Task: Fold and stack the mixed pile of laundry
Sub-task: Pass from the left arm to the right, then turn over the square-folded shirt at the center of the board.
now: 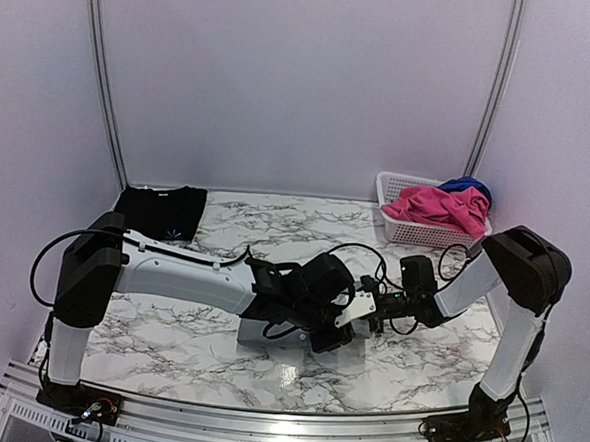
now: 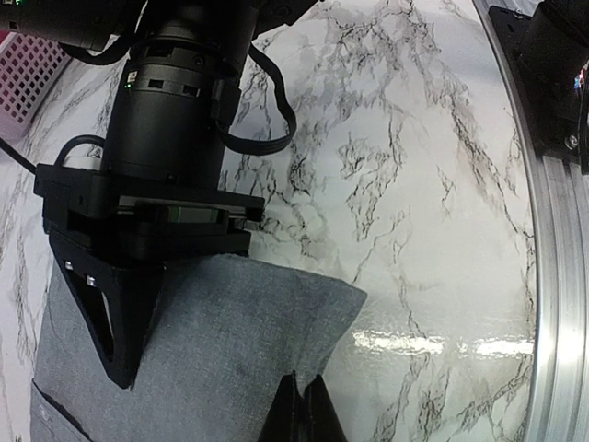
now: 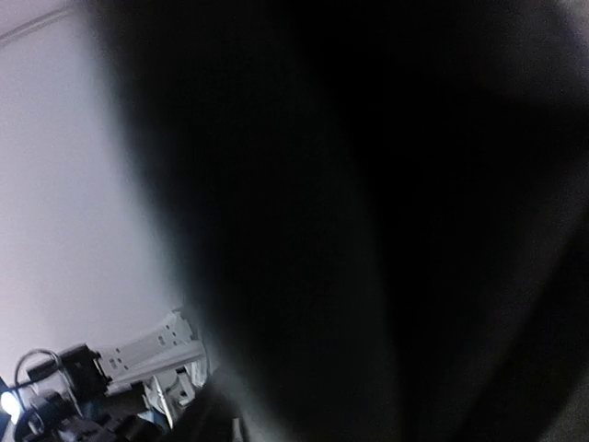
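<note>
The grey trousers [image 2: 230,341] lie folded in the middle of the table [image 2: 414,184]. The left tool [image 2: 302,410] is squeezed tight at the cloth's edge. The right tool [image 2: 120,350] sits on the cloth, but it is not clenched. It should press down gently, so the fold stays flat.

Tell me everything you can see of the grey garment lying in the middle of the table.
The grey garment looks like soft, matte woven cloth, lying flat on the marble table, a dark seam at one end. The right gripper hangs over it; the left gripper, jaws shut, sits at its edge.
</note>
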You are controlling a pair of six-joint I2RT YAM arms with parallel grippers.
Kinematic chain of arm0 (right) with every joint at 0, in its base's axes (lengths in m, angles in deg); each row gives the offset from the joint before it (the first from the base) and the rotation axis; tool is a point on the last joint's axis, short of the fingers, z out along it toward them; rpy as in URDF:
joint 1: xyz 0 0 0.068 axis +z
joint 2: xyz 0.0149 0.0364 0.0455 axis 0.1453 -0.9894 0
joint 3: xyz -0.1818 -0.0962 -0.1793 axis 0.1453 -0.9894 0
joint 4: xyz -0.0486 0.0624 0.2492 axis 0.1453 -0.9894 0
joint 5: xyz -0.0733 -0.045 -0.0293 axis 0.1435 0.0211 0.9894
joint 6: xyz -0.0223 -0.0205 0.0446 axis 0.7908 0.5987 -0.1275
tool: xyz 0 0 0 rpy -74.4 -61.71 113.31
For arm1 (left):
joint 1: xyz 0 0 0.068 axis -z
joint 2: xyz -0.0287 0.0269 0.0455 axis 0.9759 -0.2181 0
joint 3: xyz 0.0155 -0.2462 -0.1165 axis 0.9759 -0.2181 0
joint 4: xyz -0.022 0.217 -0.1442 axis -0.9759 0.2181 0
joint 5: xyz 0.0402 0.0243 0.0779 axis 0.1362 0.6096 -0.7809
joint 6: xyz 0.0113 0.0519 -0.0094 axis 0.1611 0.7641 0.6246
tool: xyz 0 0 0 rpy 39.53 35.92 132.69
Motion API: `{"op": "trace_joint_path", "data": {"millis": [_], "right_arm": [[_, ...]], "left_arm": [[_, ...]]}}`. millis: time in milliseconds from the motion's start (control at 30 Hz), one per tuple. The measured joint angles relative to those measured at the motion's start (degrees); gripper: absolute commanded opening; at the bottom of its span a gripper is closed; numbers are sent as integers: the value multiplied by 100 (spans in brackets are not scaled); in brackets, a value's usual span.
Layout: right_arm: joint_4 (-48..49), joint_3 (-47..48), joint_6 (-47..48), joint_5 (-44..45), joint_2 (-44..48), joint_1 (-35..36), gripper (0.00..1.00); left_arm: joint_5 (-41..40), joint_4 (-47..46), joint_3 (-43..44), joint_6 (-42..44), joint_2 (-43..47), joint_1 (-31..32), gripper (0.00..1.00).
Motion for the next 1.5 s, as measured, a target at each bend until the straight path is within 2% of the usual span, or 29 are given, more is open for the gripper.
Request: {"op": "trace_joint_path", "data": {"millis": [67, 100, 200, 300, 333, 533, 767, 867, 967, 1133, 1267, 1400, 1500], "right_arm": [[42, -13, -116, 15, -11, 76, 5], [55, -22, -162, 15, -11, 96, 0], [-96, -13, -151, 52, 26, 103, 0], [-931, 236, 238, 203, 249, 103, 0], [-1364, 420, 501, 284, 367, 105, 0], [-3729, 1626, 2162, 914, 1182, 98, 0], [-6553, 2234, 3906, 1910, 1969, -212, 0], [-7578, 2267, 4494, 2430, 2476, -769, 0], [-8640, 2573, 5058, 3309, 2968, -1268, 0], [-9739, 3735, 5490, 4992, 3423, -1373, 0], [-10078, 4203, 5410, 5952, 3421, -979, 0], [-10323, 4380, 5136, 6470, 2774, 118, 0], [-10301, 4492, 4876, 6623, 1882, 1032, 0]], "left_arm": [[-24, -4, -57, 33, 42, 0, 3], [-48, -4, -87, 42, 63, 0, 11], [-177, -9, -160, -2, 138, 4, 48], [-356, -9, -411, -328, 415, -37, 94], [-398, -17, -549, -450, 575, -57, 98], [-752, -155, -1716, -1515, 2076, -411, 99], [-1126, -256, -2798, -2391, 3526, -881, 99], [-1191, -262, -3064, -2586, 3781, -879, 99], [-1209, -262, -3298, -2750, 3904, -874, 99], [-1320, -254, -3576, -2949, 4028, -874, 99], [-1523, -236, -3748, -3222, 4295, -876, 99], [-1705, -225, -3934, -3451, 4651, -894, 99], [-1860, -142, -4085, -3606, 4874, -914, 99]]}}
